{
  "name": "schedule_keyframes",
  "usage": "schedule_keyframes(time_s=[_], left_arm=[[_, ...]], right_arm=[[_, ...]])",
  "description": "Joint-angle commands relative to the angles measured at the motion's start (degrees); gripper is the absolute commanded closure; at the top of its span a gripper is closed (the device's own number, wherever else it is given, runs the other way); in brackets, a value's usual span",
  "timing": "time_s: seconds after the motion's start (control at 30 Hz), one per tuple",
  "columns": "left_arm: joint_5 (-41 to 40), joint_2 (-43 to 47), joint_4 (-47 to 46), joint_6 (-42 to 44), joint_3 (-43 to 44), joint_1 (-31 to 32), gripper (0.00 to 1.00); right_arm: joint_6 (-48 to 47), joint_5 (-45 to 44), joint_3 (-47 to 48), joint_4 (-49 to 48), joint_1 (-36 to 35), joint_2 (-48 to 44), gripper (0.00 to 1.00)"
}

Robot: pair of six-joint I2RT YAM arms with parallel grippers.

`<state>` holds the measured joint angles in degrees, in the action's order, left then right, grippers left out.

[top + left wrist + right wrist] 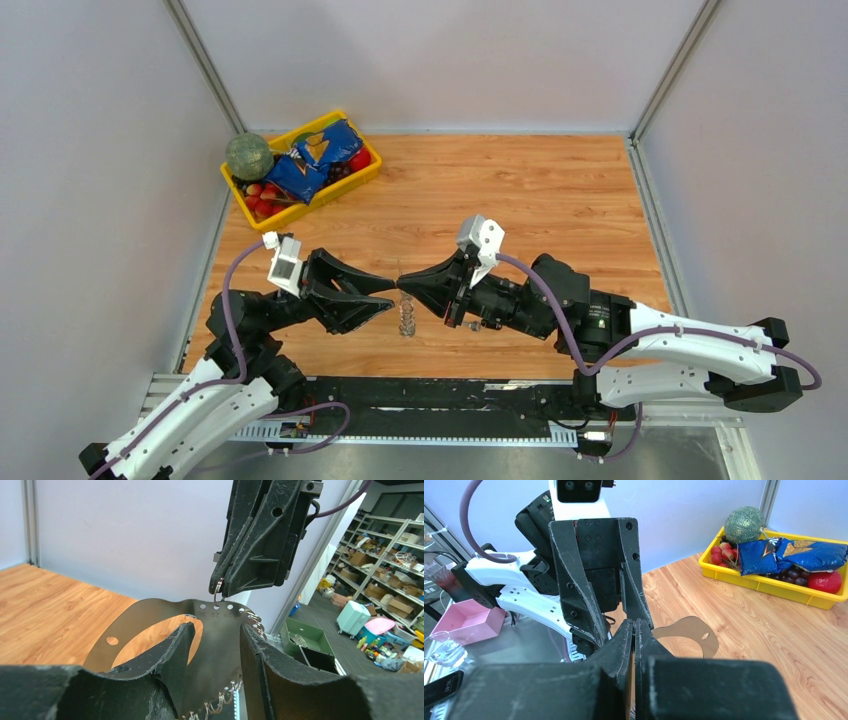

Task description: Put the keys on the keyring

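Yellow bin (774, 587) at the upper left of the overhead view keeps a green melon (248, 156), blue snack bags (315, 160), red fruits (262, 198) and dark grapes (791, 573). You hold the keyring (150, 611) lifted over the worktop (520, 190), near the frame centre, hanging from your right pincer. Your right pincer (220, 589) is clenched on a small silvery ring (219, 585) at the keyring's top edge.

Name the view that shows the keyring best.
Left wrist: the keyring fills the frame up close, its punched holes clear. The top view shows only a tiny speck; the right wrist shows a partly hidden flat shape.
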<state>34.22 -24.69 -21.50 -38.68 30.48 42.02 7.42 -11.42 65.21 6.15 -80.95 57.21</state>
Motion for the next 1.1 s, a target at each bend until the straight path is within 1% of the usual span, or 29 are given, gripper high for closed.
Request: schedule_keyframes(time_s=[0.0,0.1,0.47,0.8,1.07], left_arm=[[0.9,0.2,-5.2,-1.7,-0.2,0.3,0.51],[0.8,-0.3,-7.2,-2.2,-0.5,0.2,0.51],[-0.2,0.4,-7.7,-1.5,-0.2,0.3,0.52],[-1.1,2.2,-3.4,0.9,1.5,0.2,0.52],[-1.8,2.6,-2.8,1.7,2.1,0.2,0.52]], right_arm=[[0.7,0.8,0.5,-7.6,-0.3,-0.3,1.0],[0.6,1.5,0.2,-9.2,-0.3,0.2,1.0],[1.8,2.9,0.2,-10.8,-0.3,1.1,1.0],[2.3,3.1,-0.8,-11.4,-0.3,1.1,1.0],[2.9,3.7,-1.3,-11.4,-0.3,1.4,1.0]])
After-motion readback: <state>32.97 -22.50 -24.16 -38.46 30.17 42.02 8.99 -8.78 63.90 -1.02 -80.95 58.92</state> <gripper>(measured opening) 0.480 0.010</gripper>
